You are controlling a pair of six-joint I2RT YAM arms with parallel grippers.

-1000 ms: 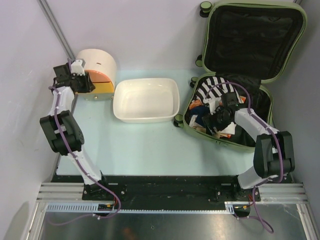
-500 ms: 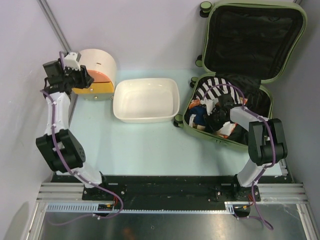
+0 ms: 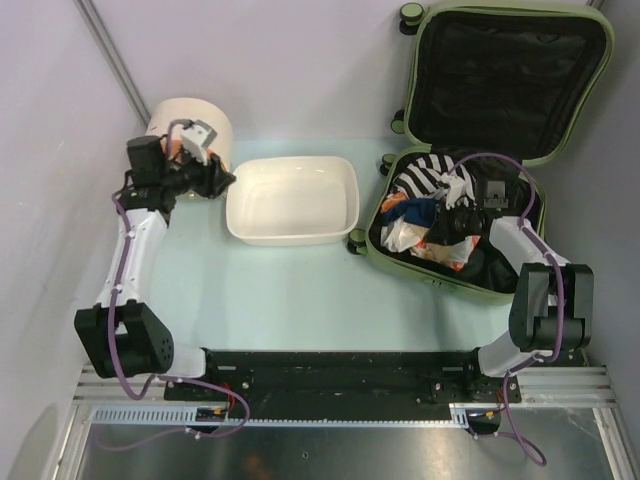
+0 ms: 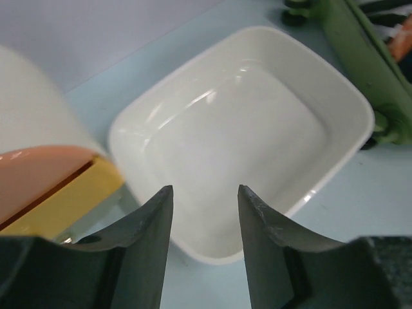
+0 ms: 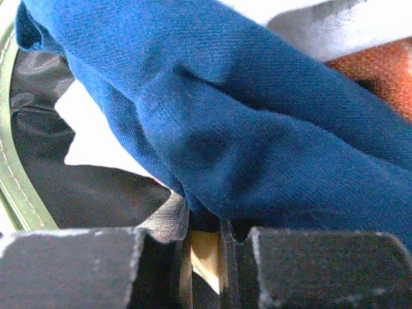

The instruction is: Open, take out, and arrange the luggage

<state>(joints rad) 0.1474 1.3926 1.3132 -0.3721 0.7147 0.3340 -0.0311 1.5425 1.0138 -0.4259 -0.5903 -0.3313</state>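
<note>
Two things going on, honestly. Left pincer [image 4: 205, 193] hung half open with nothing in it, over the white tub [image 4: 257, 109] next to the round box [image 3: 195, 118]. Far right on the counter [image 3: 290, 290], the green luggage [image 3: 505, 80] sat open, with the right pincer [image 5: 205, 243] inside, pinched shut on a blue cloth [image 5: 257, 129].

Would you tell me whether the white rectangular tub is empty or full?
Empty: the white rectangular tub shows only its bare glossy floor in both views.
</note>
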